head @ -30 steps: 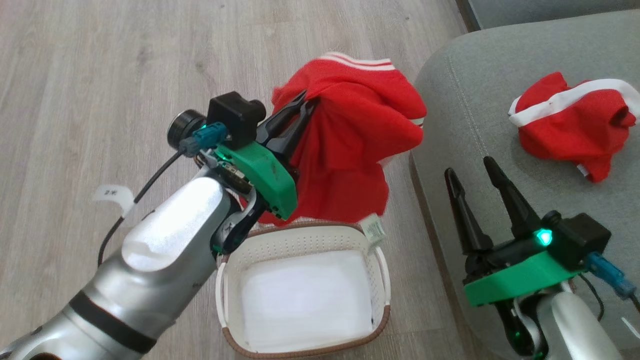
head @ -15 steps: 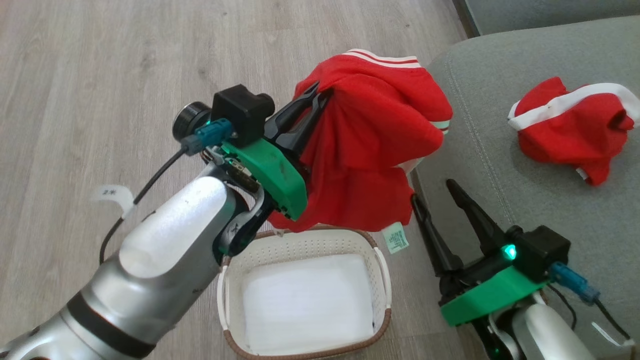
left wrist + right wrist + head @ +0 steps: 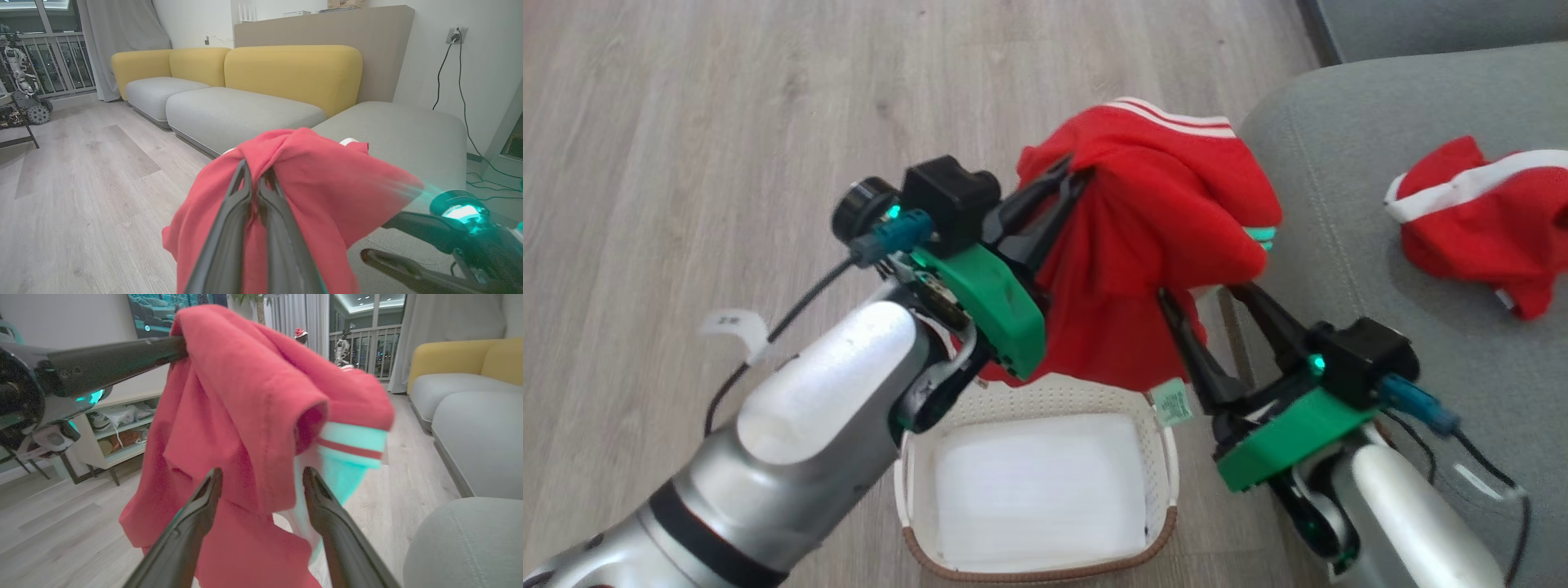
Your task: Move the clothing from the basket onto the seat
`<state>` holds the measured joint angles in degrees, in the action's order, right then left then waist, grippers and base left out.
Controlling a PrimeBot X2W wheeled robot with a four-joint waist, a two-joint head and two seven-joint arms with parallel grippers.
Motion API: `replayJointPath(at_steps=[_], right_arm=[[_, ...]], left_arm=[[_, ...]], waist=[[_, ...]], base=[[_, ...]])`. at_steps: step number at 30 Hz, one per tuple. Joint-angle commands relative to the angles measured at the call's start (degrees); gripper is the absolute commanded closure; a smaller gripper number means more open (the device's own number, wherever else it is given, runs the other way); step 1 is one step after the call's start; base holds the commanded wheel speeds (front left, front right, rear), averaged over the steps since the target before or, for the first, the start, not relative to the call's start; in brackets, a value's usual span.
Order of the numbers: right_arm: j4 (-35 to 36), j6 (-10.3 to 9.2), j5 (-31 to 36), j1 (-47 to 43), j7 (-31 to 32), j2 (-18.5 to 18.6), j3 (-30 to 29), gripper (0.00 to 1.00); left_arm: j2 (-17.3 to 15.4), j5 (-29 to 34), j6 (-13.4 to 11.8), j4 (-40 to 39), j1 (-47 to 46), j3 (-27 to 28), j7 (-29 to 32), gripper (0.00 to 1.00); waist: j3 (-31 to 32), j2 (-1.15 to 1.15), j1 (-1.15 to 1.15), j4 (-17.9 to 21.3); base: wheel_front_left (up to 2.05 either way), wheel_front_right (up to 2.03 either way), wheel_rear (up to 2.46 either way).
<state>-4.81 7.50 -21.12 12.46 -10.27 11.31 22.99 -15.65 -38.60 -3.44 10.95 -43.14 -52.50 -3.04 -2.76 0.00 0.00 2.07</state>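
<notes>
Pinches red clothing (image 3: 245, 388) in the left gripper (image 3: 176, 350), upper left; brackets a drooping fold between the wide-spread fingers of the right gripper (image 3: 262, 472); grey seat (image 3: 470, 543) lower right.

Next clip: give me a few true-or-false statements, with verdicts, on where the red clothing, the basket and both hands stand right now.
1. The left hand is shut on a red garment. True.
2. The right hand grips it too. False: its fingers stand open at a hanging fold.
3. The basket holds red clothing. False: just a white sheet lies inside.
4. A second red garment lies on the seat. True.
5. The held garment rests on the seat. False: it hangs in the air.
</notes>
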Motion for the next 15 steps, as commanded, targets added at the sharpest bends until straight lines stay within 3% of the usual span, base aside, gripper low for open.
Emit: replayJointPath(at_steps=[1,15], right_arm=[[1.2,-0.01,-0.5,3.0,0.1,0.5,1.4,0.0],[-12.6,-0.01,-5.1,13.7,-0.1,-0.6,13.6,0.0]], left_arm=[[-0.6,-0.4,0.4,-1.8,-2.8,2.2,-0.1,1.0],[2.4,-0.3,1.6,-0.8,-3.1,-0.7,-0.2,1.0]], waist=[[-0.1,0.0,0.0,-0.4],[-0.6,0.0,0.0,-3.7]], base=[[0.0,0.0,0.0],[0.0,0.0,0.0]])
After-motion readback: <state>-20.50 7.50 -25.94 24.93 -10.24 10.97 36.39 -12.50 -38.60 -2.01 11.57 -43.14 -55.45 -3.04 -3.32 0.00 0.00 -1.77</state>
